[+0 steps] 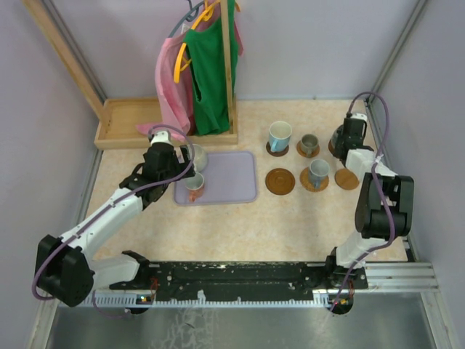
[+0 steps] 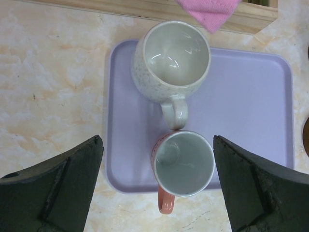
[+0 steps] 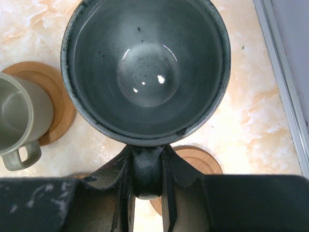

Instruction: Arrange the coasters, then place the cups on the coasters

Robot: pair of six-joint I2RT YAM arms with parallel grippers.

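Over the lavender tray my left gripper stands open. Its fingers flank an orange-handled cup without touching it. A speckled white cup stands just behind that one on the tray. My right gripper is shut on the handle of a dark grey cup at the far right. A bare coaster shows below that handle. Three cups stand on coasters: white and blue, grey and grey. Two coasters lie bare.
A wooden rack with pink and green garments stands at the back, beside a shallow wooden box. A metal frame rail runs close along the right of the dark cup.
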